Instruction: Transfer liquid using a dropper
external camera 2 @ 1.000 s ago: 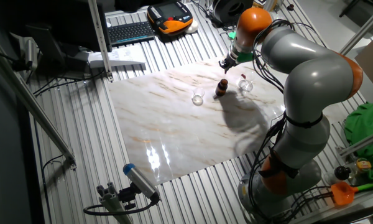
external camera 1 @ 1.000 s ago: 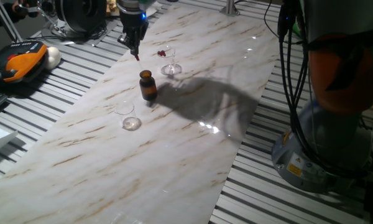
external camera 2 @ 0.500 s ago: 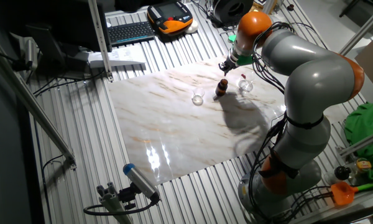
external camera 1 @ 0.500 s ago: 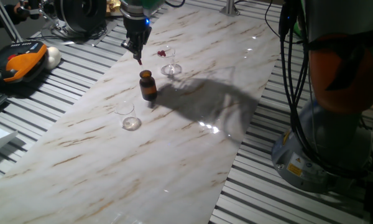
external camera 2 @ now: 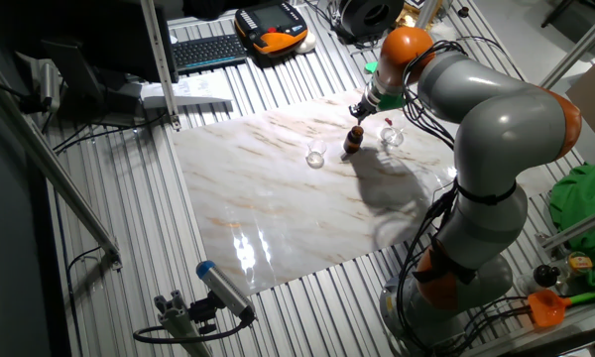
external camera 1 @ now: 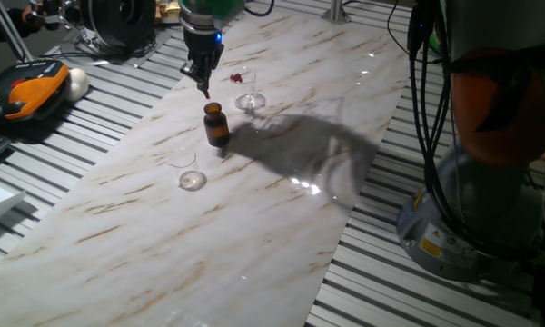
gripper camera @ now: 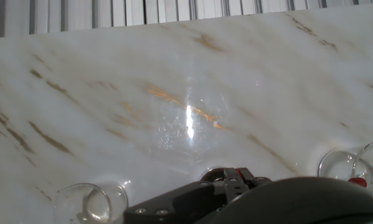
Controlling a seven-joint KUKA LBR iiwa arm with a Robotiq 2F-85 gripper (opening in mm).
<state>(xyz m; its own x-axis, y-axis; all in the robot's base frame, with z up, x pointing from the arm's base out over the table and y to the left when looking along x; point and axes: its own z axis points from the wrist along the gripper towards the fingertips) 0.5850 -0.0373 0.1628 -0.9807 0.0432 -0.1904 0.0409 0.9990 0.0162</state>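
Hovering above amber bottle (external camera 1: 216, 123): gripper (external camera 1: 203, 84) pinching dropper (external camera 1: 204, 90). Hand view shows red liquid in right glass (gripper camera: 360, 171); left glass (gripper camera: 90, 202) clear.

bottle (external camera 1: 216, 124) between two glasses (external camera 1: 189, 172) (external camera 1: 248, 91) — end effector (external camera 1: 203, 84) above

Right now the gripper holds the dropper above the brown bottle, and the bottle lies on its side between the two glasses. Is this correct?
Not quite. The bottle stands upright, not on its side; one fixed view shows this clearly. The rest holds: the gripper holds the dropper above the bottle, which is between the near glass and the far glass.
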